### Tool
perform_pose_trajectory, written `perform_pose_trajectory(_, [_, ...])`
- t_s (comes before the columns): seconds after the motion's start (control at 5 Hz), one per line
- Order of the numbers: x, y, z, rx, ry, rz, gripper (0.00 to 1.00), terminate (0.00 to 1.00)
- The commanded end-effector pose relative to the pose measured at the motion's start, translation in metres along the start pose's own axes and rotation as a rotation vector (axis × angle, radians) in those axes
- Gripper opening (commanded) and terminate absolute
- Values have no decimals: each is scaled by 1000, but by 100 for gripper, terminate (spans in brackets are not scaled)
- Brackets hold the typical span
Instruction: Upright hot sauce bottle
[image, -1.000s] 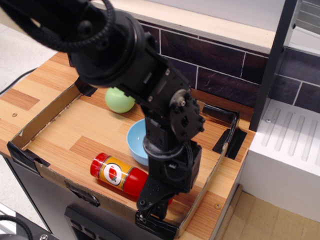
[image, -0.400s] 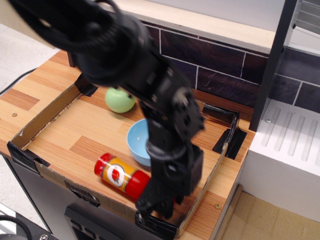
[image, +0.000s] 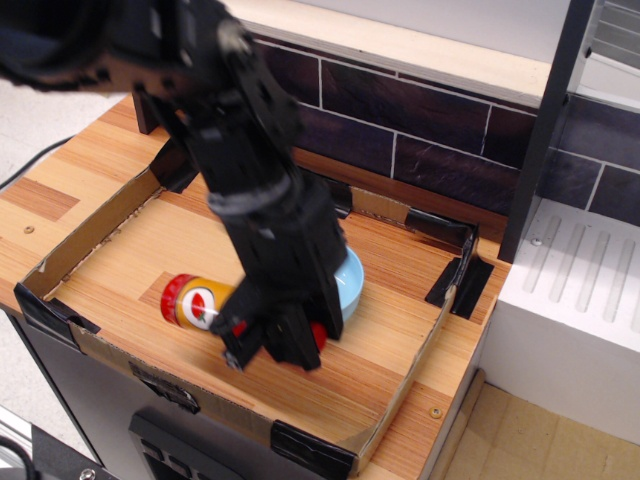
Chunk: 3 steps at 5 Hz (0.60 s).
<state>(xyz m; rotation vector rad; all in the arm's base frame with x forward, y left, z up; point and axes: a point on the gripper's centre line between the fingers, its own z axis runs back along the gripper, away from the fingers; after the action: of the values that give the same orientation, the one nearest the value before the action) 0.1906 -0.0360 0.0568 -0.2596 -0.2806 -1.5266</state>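
The glossy red plastic hot sauce bottle with yellow-orange label (image: 200, 304) is held sideways just above the desk, its neck end clamped in the black gripper (image: 268, 345).

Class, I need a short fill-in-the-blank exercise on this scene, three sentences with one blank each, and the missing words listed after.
1. The bottle is held on its ____.
2. The bowl behind the arm is coloured ____.
3. The low wall of the tray around the bottle is made of ____.

Missing words: side; blue; cardboard
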Motion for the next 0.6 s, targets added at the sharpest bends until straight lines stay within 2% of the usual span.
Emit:
perform_pose_trajectory(0.0, [-23, 4, 26, 34, -379, 16, 0, 0])
perform_pose_trajectory(0.2, [-21, 1, 36, 41, -515, -1, 0, 0])
perform_pose_trajectory(0.4, [-18, 0, 46, 54, -617, -23, 0, 0])
